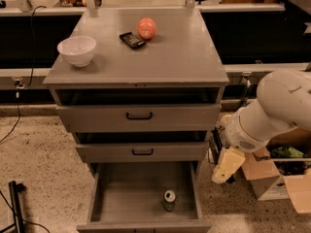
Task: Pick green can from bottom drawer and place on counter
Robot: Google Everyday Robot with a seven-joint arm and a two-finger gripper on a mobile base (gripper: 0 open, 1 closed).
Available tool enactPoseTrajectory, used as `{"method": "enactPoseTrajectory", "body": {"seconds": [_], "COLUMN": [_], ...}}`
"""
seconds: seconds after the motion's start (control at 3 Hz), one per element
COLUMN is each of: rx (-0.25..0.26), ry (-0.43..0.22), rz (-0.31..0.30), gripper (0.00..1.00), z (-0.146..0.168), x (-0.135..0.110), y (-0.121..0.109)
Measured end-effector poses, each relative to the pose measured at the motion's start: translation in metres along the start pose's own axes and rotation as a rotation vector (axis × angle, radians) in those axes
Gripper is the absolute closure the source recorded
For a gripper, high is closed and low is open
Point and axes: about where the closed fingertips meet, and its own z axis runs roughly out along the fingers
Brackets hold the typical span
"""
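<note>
The green can stands upright on the floor of the open bottom drawer, right of middle and near the front. My gripper, pale yellow, hangs from the white arm just outside the cabinet's right side. It is level with the top of the bottom drawer, above and to the right of the can, and touches nothing. The grey counter tops the cabinet.
On the counter are a white bowl at the left, a black handset and a red-orange fruit at the back. The two upper drawers are slightly ajar. Cardboard boxes stand on the floor at the right, a black stand at the lower left.
</note>
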Motion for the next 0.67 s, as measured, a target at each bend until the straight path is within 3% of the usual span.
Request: {"method": "enactPoseTrajectory", "body": {"seconds": [0.33, 0.67], "rx": [-0.055, -0.093], "ry": [0.052, 0.089], "rz": [0.026, 0.017], "gripper": [0.0, 0.0], "z": [0.023, 0.062], "x": [0.015, 0.044], "y": [0.001, 0.028]}}
